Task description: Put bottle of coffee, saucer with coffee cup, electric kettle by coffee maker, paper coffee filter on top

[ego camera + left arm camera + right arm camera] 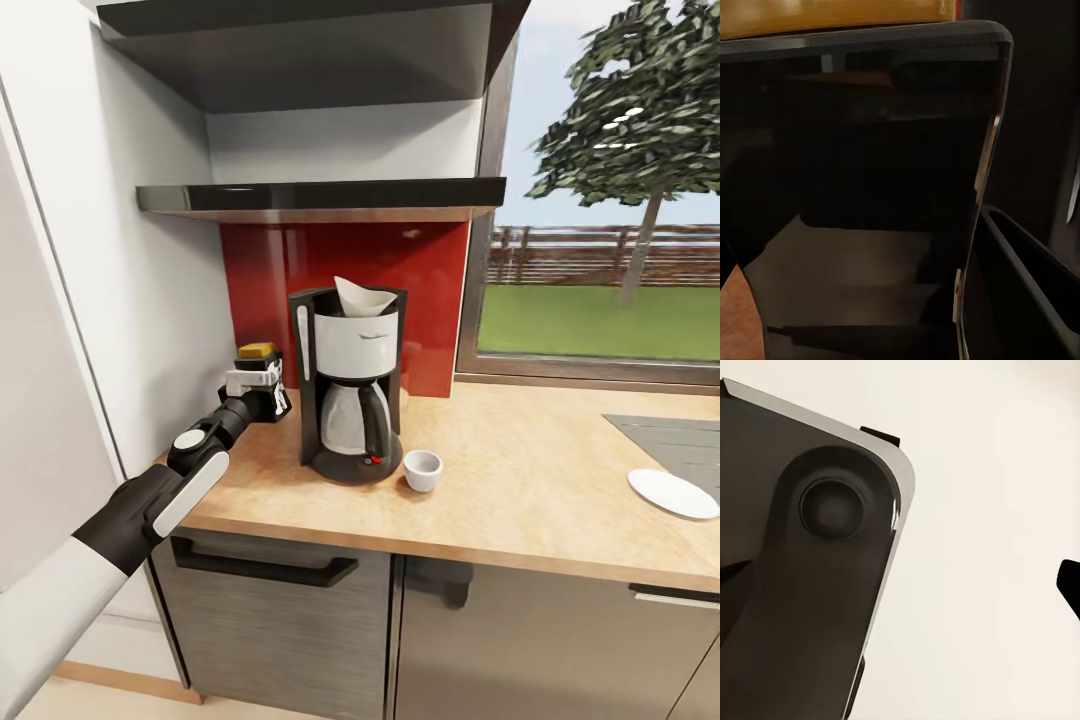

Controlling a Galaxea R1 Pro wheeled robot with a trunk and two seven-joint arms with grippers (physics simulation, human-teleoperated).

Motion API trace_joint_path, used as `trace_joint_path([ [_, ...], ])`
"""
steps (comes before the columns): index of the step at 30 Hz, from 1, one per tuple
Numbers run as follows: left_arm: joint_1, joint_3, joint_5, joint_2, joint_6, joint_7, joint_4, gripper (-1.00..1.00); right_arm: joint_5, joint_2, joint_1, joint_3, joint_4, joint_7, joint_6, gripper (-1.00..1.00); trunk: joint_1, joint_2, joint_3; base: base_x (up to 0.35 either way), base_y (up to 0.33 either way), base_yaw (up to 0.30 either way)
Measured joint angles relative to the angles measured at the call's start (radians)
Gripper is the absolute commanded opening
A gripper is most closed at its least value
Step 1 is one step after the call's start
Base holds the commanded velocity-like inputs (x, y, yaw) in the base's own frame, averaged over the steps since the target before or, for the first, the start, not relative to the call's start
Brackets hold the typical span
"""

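1. Head view. The left tool (262, 392) holds the bottle of coffee (262, 375) at the left of the coffee maker (349, 390), low over the table (520, 470); the jaws stand at the jar's two sides and appear clamped on it, though whether its base touches the wood cannot be told. To finish the step well, lower the jar straight until it sits flat, clear of the machine's black base, then part the jaws and draw back along the arm's line, away from the carafe. The paper coffee filter (362, 297), a thin white cone, sits in the machine's top. The coffee cup (422, 469), small, white and glossy, stands just beside the machine's base; the saucer (672, 493), a flat white disc, lies well apart by the sink. The kitchen shelf (320, 196) is a thin dark board above a red glossy splashback (430, 270).

2. Left wrist view. The dark, smooth jar fills the frame at close range, golden lid at one edge.

3. Right wrist view. A dark rounded panel of the robot against a pale surface; the right tool's state cannot be told.
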Motion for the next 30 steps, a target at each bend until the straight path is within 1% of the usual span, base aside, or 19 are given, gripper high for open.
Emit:
trace_joint_path([
  [10,0.0,0.001,0.0,0.001,0.0,0.001,0.002,-1.0,0.0,0.0,0.0,0.001,0.0,0.0,0.0,1.0,0.0,0.0,0.0,0.0,-0.001,0.0],
  [18,0.0,0.001,0.001,0.001,0.0,0.002,0.002,-1.0,0.0,0.0,0.0,0.002,0.0,0.0,0.0,1.0,0.031,-0.056,-0.025,0.0,0.0,0.0],
  [21,0.0,0.001,0.0,0.002,0.0,0.002,0.003,-1.0,0.0,0.0,0.0,0.001,0.0,0.0,0.0,1.0,0.031,-0.056,-0.025,0.0,0.0,0.0],
  [30,0.0,0.001,0.001,0.002,0.0,0.002,0.002,-1.0,0.0,0.0,0.0,0.001,0.0,0.0,0.0,1.0,0.065,-0.119,-0.053,0.0,0.0,0.0],
])
